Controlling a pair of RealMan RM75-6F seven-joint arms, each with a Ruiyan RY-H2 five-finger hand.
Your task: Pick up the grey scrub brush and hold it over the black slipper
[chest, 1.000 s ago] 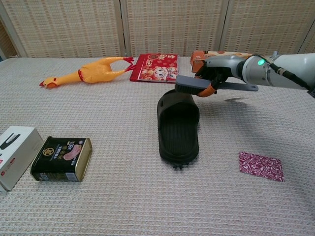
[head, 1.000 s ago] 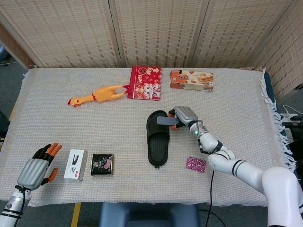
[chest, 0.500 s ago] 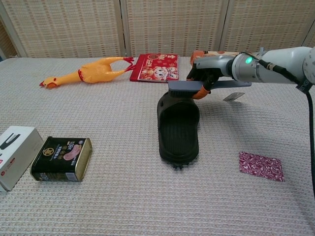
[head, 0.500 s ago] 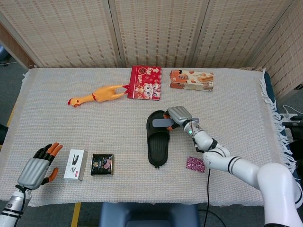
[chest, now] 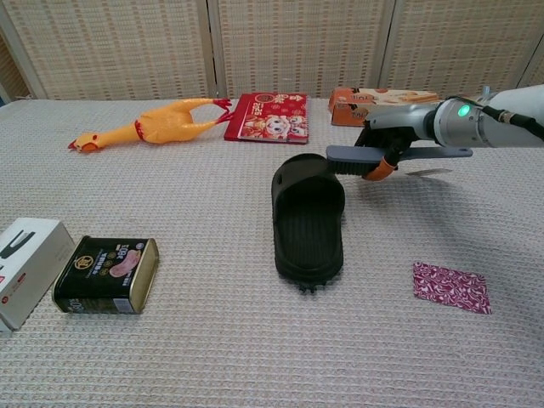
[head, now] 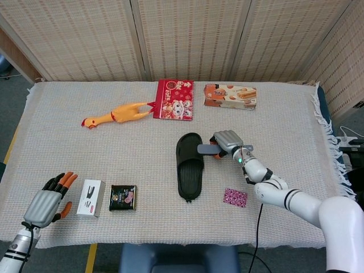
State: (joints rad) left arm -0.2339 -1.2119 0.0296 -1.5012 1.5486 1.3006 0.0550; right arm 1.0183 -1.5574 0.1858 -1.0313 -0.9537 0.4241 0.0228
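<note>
The black slipper (head: 189, 165) (chest: 308, 218) lies mid-table, toe end toward the far side. My right hand (head: 227, 141) (chest: 393, 149) holds the grey scrub brush (head: 206, 149) (chest: 355, 158) just to the right of the slipper's toe end, above the cloth; the brush head reaches the slipper's right edge. The brush handle sticks out to the right of the hand in the chest view. My left hand (head: 46, 201) rests at the table's near left corner, fingers apart and holding nothing; only the head view shows it.
A white box (chest: 25, 268) and a dark tin (chest: 107, 274) sit at the near left. A yellow rubber chicken (head: 116, 115), a red packet (head: 174, 99) and an orange snack box (head: 230, 95) lie along the far side. A small patterned sachet (chest: 451, 286) lies right of the slipper.
My right hand has drawn the brush back to the right, from over the slipper's toe end to just beside its right edge. The left hand has barely moved.
</note>
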